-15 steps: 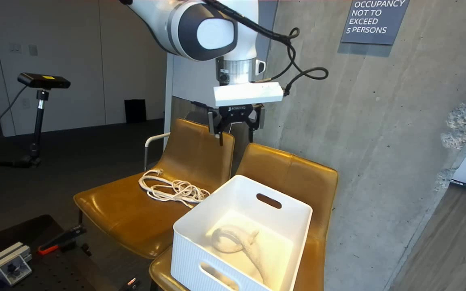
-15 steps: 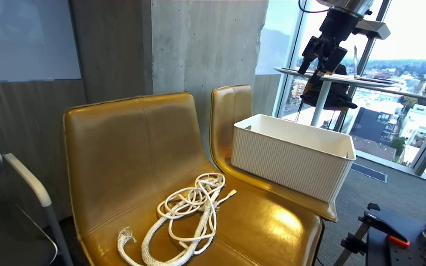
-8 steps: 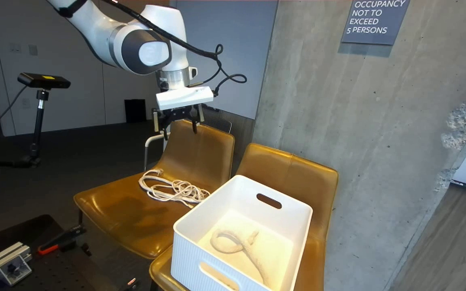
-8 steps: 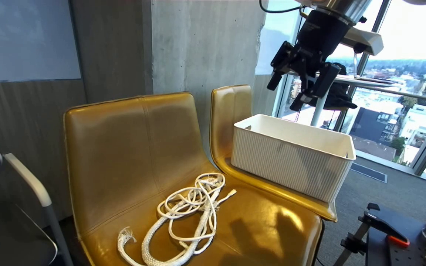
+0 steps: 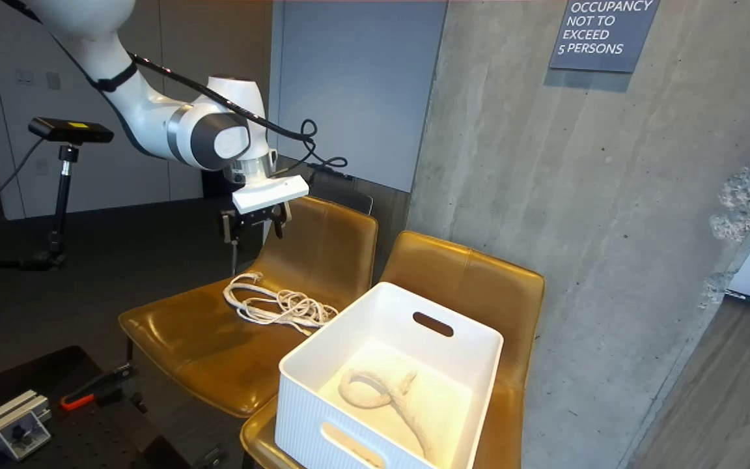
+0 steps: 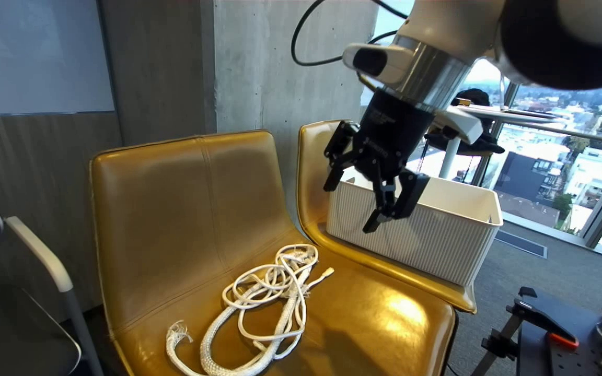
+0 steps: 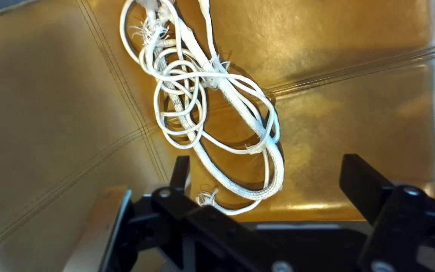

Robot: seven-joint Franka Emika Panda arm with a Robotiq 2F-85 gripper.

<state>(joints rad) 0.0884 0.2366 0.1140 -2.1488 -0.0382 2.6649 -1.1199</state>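
Hovering empty, jaws apart, gripper [image 6: 351, 207] at prob. approach stage for cord [image 7: 240, 105] on left tan chair [image 5: 196, 342]; descent likely req'd next.

The arm [image 5: 147, 124] is white, with a black strap [image 5: 116, 79] and a dark-grey joint [image 5: 204, 142]; a black cable [image 5: 245, 113] loops at three o'clock from that joint. In an exterior view, a silver collar [image 6: 431, 74] sits at one o'clock from the black jaws, studded with round screws [image 7: 412, 190].
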